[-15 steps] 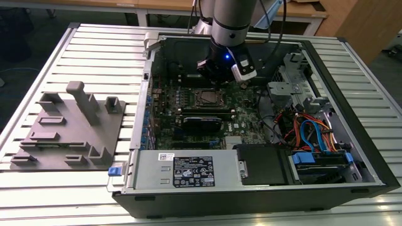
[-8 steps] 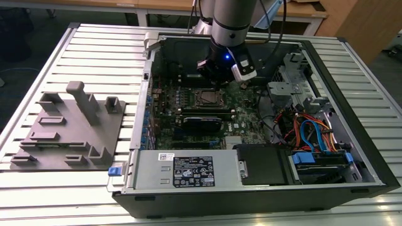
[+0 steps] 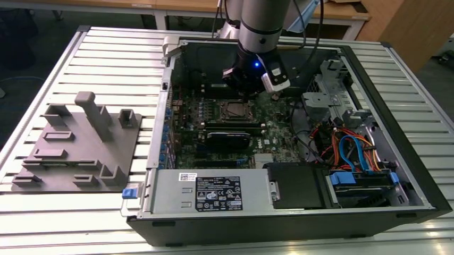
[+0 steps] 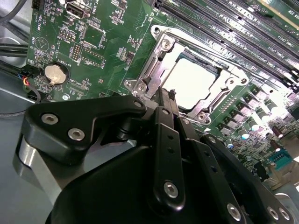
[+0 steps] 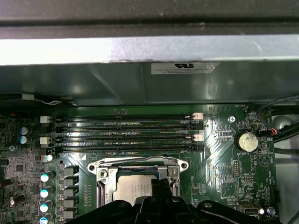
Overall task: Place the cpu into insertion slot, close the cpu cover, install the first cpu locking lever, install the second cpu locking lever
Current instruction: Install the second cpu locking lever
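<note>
One grey robot arm reaches down into an open black desktop computer case (image 3: 298, 223) lying on a slatted white metal table (image 3: 106, 48). Its one black gripper (image 3: 246, 91) hangs just above the green motherboard (image 4: 98, 51), close to the square silvery-rimmed insertion slot (image 3: 232, 110). In the second wrist view the gripper's black fingers (image 4: 167, 109) sit pressed together with nothing between them, their tips right at the socket's edge.

One flat square cpu with a dull silver top (image 4: 192, 83) already lies in the slot, and one thin silvery metal cpu cover frame (image 4: 156, 65) is folded down around it, the chip showing through its window. In the first wrist view the same cpu (image 5: 135, 189) and cover (image 5: 138, 164) sit beside four long black memory slots (image 5: 126, 133). One round silver coin battery (image 5: 246, 140) lies on the board well apart from the socket.

On the exterior view's left, one grey plastic fixture block (image 3: 78, 146) rests on the table beside the case.
</note>
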